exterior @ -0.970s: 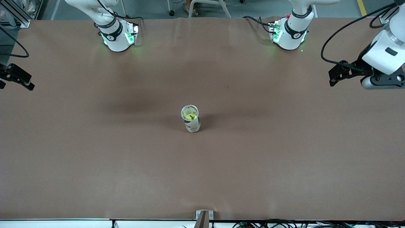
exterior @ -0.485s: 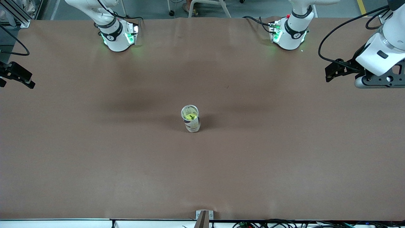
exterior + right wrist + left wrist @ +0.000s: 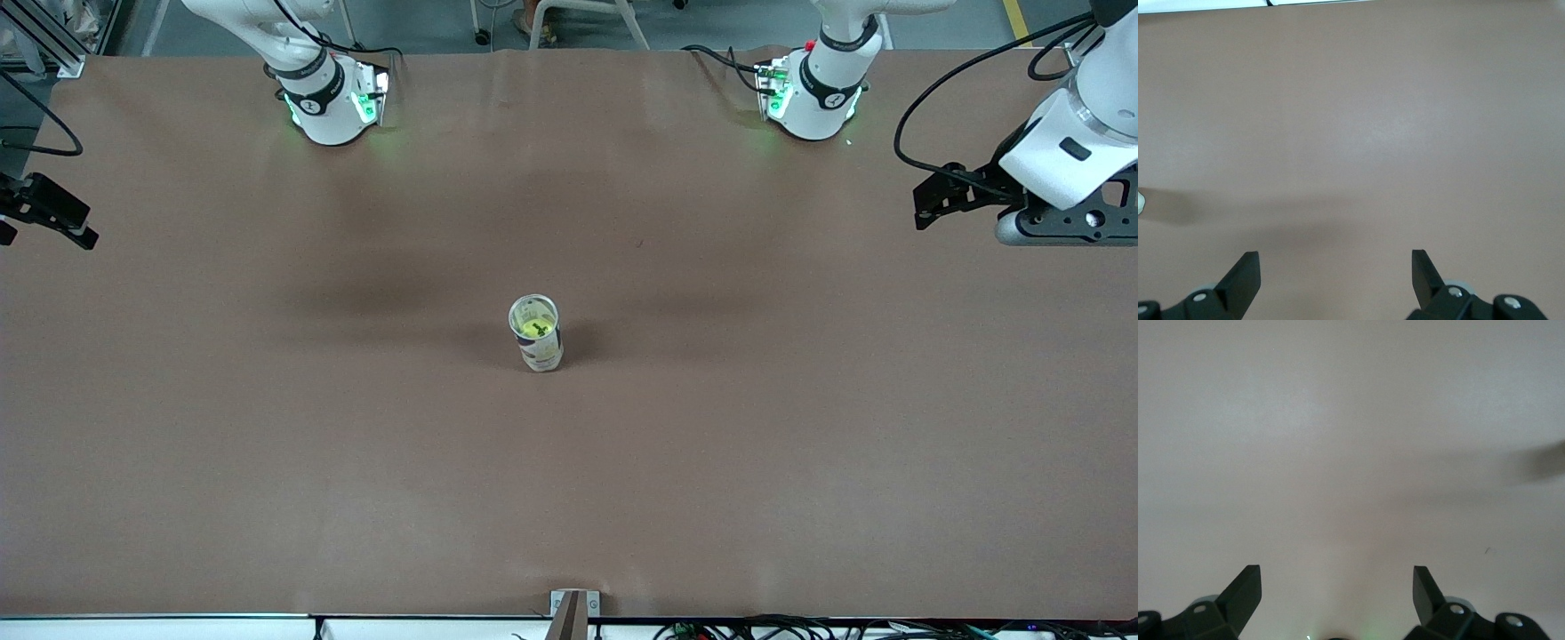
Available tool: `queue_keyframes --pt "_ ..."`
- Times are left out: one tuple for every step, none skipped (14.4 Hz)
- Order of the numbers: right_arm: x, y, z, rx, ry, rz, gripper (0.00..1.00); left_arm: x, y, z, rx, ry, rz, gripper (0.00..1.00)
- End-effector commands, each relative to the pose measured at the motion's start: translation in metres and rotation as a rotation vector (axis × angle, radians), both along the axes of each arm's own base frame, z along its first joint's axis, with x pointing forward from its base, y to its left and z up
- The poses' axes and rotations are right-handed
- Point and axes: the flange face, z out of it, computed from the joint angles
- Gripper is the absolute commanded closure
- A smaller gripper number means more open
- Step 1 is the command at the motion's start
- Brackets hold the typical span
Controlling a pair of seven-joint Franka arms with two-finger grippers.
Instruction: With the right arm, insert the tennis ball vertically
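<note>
A yellow-green tennis ball (image 3: 537,329) sits inside a clear upright can (image 3: 542,354) with a white label, in the middle of the brown table (image 3: 267,444). My right gripper (image 3: 53,222) hangs open over the table's edge at the right arm's end, well away from the can. My left gripper (image 3: 926,204) hangs open over the left arm's end, also well away. In the right wrist view the right gripper (image 3: 1335,260) has only bare table between its fingers. The left wrist view shows the left gripper (image 3: 1337,577) over bare table too.
The right arm's base (image 3: 331,102) and the left arm's base (image 3: 813,98) stand with green lights along the table's edge farthest from the front camera. A small metal bracket (image 3: 573,609) and cables (image 3: 800,629) lie at the nearest edge.
The left gripper sank slightly toward the bases' side of the table, then stopped. The right gripper barely shifted. The can and ball have not moved.
</note>
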Motion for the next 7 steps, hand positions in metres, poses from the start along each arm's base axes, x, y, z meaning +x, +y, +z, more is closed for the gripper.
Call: queue_keyframes --pt "-0.0019 0.0033 0.0026 -0.001 -0.009 0.004 0.0 -0.0042 0.0018 0.0015 -0.016 -0.012 -0.013 0.0" --pt "-0.0017 0.005 0.0026 -0.001 -0.009 0.007 0.0 -0.0045 -0.0006 -0.0005 -0.014 -0.009 -0.015 0.0" --pt "-0.0017 0.005 0.0026 -0.001 -0.009 0.007 0.0 -0.005 -0.0015 -0.0003 -0.016 -0.01 -0.013 0.0" --pt "-0.0017 0.0067 0.0024 -0.001 -0.008 0.01 0.0 -0.0059 -0.0015 0.0006 -0.015 -0.012 -0.01 0.0" --pt "-0.0019 0.0067 0.0023 -0.001 -0.006 0.01 0.0 -0.0072 -0.0023 0.0014 -0.017 -0.012 -0.012 0.0" --pt "-0.0019 0.0067 0.0023 -0.001 -0.006 0.01 0.0 -0.0091 -0.0023 -0.0009 -0.024 -0.006 -0.01 0.0" --pt "-0.0017 0.0067 0.0024 -0.001 -0.008 0.01 0.0 -0.0113 -0.0026 -0.0008 -0.036 -0.005 -0.009 0.0"
